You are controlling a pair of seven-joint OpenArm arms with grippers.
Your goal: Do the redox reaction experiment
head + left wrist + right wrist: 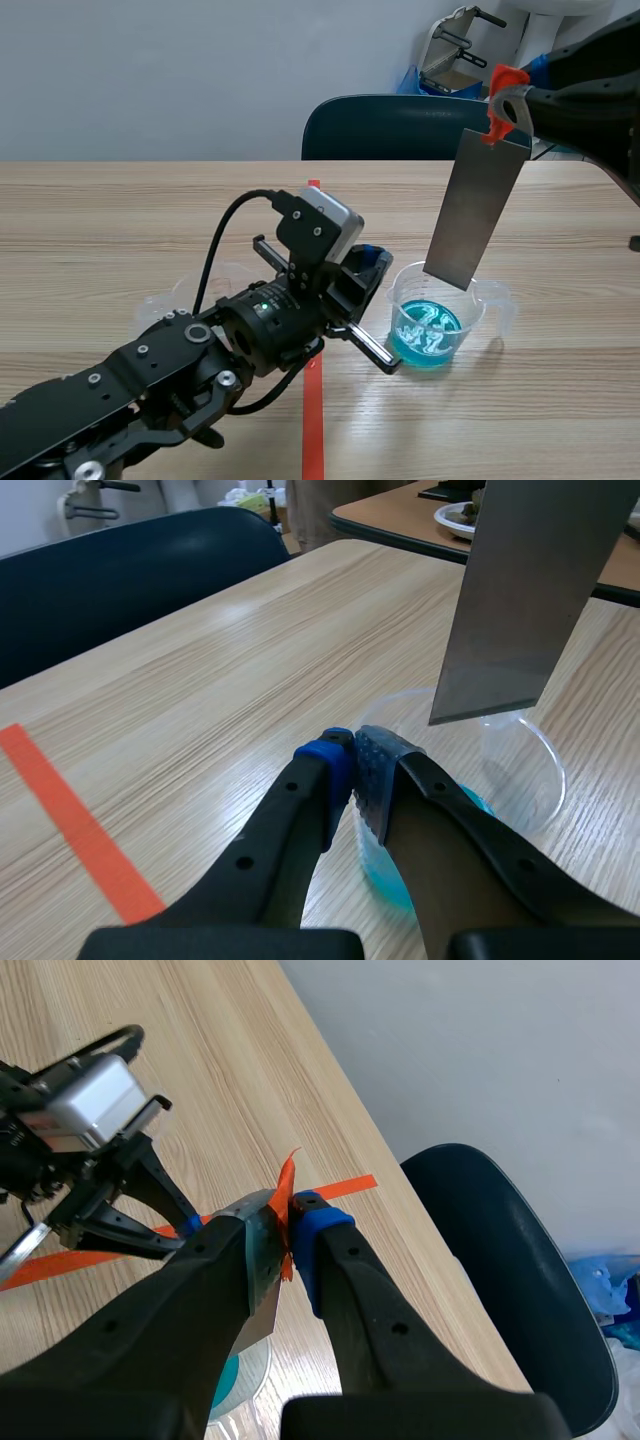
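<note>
A clear plastic beaker [478, 300] holding blue liquid [428, 338] stands on the wooden table right of the tape line. My left gripper [372, 268] is at its left rim, and in the left wrist view the left gripper [358, 770] is shut beside the beaker's [530, 770] wall. A grey metal plate [475, 215] hangs tilted above the beaker, its lower edge just over the rim and clear of the liquid. My right gripper [508, 100] is raised at the top right. In the right wrist view the right gripper [292, 1222] is shut on the plate's orange-red tab [287, 1185].
A dark blue chair [390, 125] stands behind the table's far edge. An orange-red tape line [312, 425] runs down the middle of the table. A clear plastic item [160, 300] lies partly hidden behind the left arm. Bare tabletop lies right of the beaker.
</note>
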